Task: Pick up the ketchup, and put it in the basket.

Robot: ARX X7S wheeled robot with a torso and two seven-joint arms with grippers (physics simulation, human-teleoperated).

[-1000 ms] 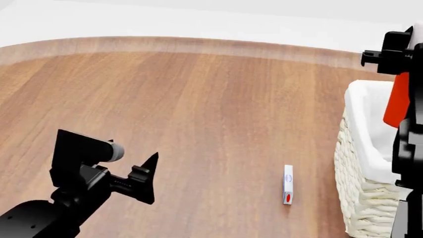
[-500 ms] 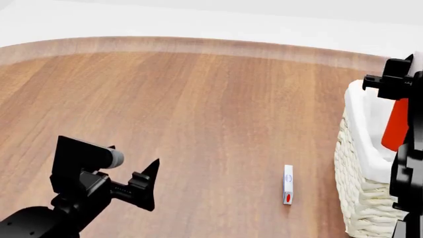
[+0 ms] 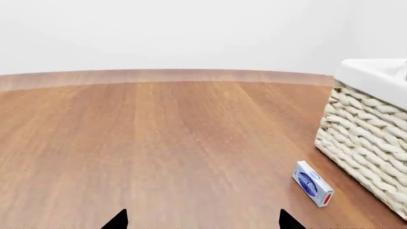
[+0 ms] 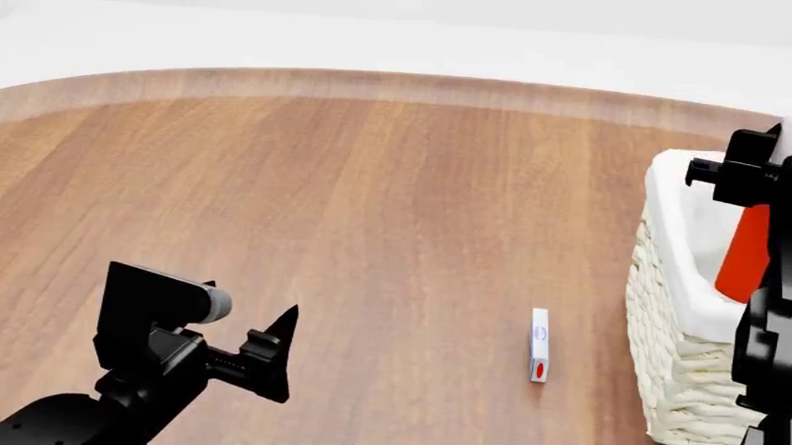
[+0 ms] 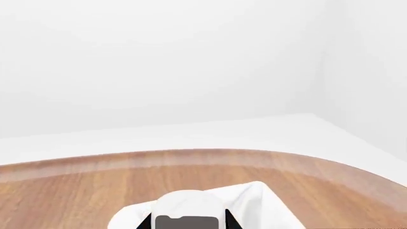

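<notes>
The ketchup (image 4: 745,255) shows as an orange-red body hanging tilted over the basket's (image 4: 678,371) open top at the right edge of the head view. My right gripper (image 4: 752,182) is shut on its upper end. In the right wrist view the bottle's white cap (image 5: 188,208) sits between the black fingertips (image 5: 233,222), with the basket's white liner (image 5: 264,205) behind it. The bottle's lower end is hidden by the basket's white liner. Low at the left, my left gripper (image 4: 278,354) is open and holds nothing. From the left wrist view I see the woven basket (image 3: 365,143) at the right.
A small white and blue box (image 4: 540,345) lies flat on the wooden table (image 4: 371,213), just left of the basket; the same box (image 3: 312,183) shows in the left wrist view. A white wall runs behind the table's curved far edge.
My right gripper has come down with the ketchup, so the bottle now hangs lower over the basket. The left arm has hardly moved.
</notes>
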